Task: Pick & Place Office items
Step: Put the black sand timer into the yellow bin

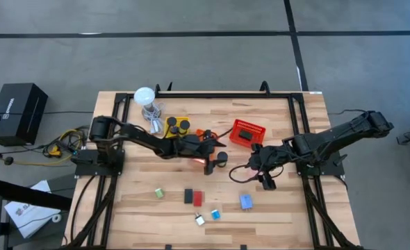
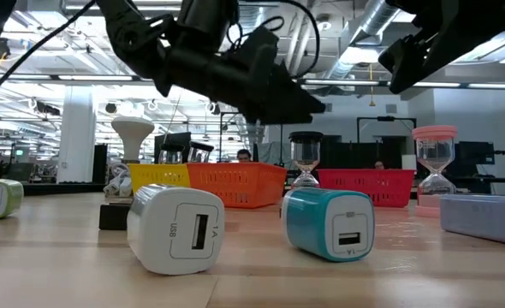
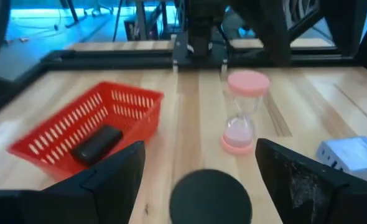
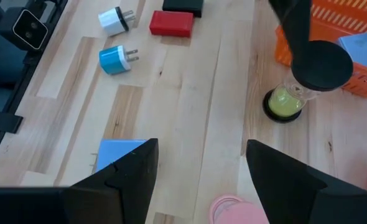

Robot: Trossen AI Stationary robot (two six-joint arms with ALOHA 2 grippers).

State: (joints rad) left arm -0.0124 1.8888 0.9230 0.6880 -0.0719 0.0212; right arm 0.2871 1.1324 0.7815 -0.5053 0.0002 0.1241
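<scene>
The left gripper (image 3: 199, 180), jaws apart, hovers over a black-capped hourglass (image 1: 221, 159) at mid-desk; it looks light, fragile, tippy, best pinched at the cap. The right gripper (image 4: 199, 168), jaws apart, waits right of it.

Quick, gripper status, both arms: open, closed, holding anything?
Left gripper: open, holding nothing, fingers either side of the black-topped hourglass.
Right gripper: open, empty, above bare table near the pink hourglass.

two dark jointed arms, black cables, black pincers.
</scene>
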